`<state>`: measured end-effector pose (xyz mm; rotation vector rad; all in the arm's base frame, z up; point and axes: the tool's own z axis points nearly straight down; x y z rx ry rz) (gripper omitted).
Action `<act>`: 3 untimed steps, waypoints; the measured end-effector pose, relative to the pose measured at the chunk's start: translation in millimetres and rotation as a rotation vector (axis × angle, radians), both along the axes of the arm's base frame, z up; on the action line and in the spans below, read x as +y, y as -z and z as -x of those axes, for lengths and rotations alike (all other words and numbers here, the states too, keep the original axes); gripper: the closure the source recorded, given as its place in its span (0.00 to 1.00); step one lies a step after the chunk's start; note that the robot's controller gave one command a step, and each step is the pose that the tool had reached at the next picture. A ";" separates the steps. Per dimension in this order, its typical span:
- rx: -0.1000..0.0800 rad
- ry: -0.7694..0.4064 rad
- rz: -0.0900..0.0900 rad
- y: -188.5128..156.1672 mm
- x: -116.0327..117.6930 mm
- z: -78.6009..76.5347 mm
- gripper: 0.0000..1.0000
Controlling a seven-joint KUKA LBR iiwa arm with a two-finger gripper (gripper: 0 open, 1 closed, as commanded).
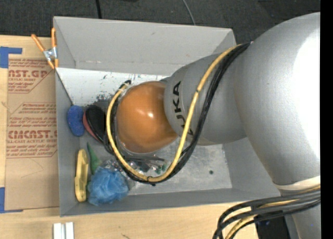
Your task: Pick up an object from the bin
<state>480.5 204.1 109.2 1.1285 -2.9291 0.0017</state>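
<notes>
Where the silver arm (pixel 270 92) bends down into the grey metal bin (pixel 140 40), black letters on its last link read "UKA", turned on their side; the first letter of the brand is hidden behind the yellow cable. I can read no other writing on the robot or on the things in the bin. The orange cover is round and shiny, it sits on the wrist, and it lies over the left-middle part of the bin floor. A yellow cable and a black cable (pixel 205 95) run along the arm and loop around the cover. The gripper (pixel 144 164) is under this cover, and just a bit of metal with small green parts shows at the cover's lower edge. I cannot tell if it is spread or pressed together, and I cannot tell if it pinches anything. The loose things lie near it along the left side of the bin. A black oval thing with a red edge (pixel 95 121) lies just beside the cover, and a blue rounded lump (pixel 76 120) is at its left. A thin green stick (pixel 93 157) and a crumpled light-blue thing (pixel 106 186) lie just below and left of the cover. A long yellow piece (pixel 81 174) lies by the left wall.
</notes>
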 end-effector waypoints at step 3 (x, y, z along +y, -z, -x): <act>-0.010 0.000 -0.004 -38.6 1.7 -2.4 1.00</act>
